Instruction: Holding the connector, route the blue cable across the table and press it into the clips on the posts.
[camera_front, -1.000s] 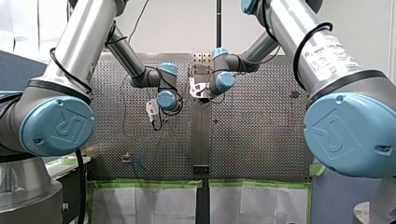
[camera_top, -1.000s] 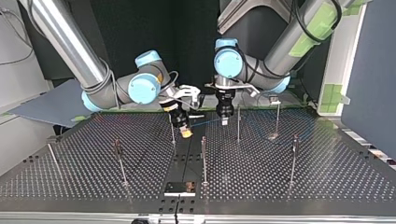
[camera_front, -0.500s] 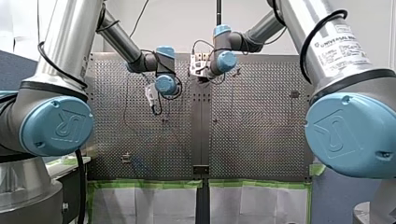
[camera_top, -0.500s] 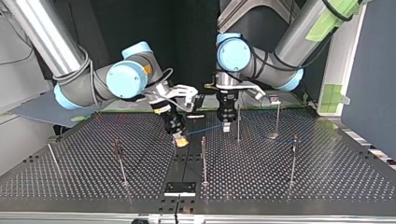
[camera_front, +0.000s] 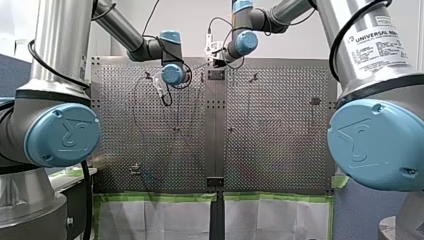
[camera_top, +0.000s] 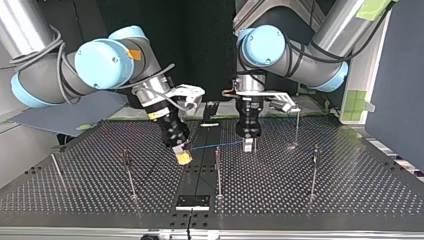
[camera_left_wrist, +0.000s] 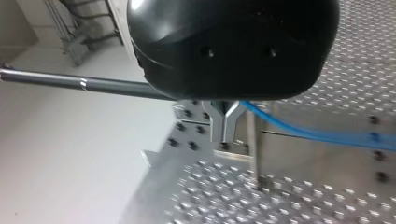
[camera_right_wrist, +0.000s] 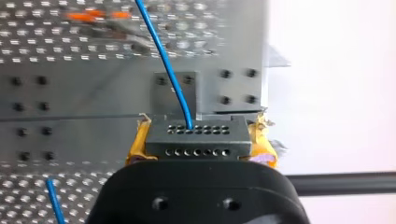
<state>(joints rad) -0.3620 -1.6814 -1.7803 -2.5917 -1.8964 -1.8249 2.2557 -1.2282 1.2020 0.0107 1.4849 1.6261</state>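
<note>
The yellow-padded fingers (camera_right_wrist: 138, 145) of my right gripper (camera_right_wrist: 198, 135) are clamped on either side of the grey connector (camera_right_wrist: 196, 143), a block with two rows of small holes. The blue cable (camera_right_wrist: 168, 70) leaves a hole in the row farther from the gripper and runs away over the perforated table (camera_right_wrist: 28, 182). In the left wrist view the metal fingers (camera_left_wrist: 219, 122) of my left gripper (camera_left_wrist: 224, 136) meet at their tips. The cable comes out of the fork between them and runs off to one side above the table, and a thin post (camera_left_wrist: 252, 149) stands just beyond the fingers. In the top view a small dark plate (camera_top: 192, 201) lies nearest, at the table's near edge, and behind it a middle post (camera_top: 218, 167) stands upright. Beyond that both grippers point down high over the table, near each other. The right one is tilted at the view's left and the left one is upright at the view's right, with the cable stretched almost level between them. Farther back a far post (camera_top: 297, 125) stands towards the table's far edge.
</note>
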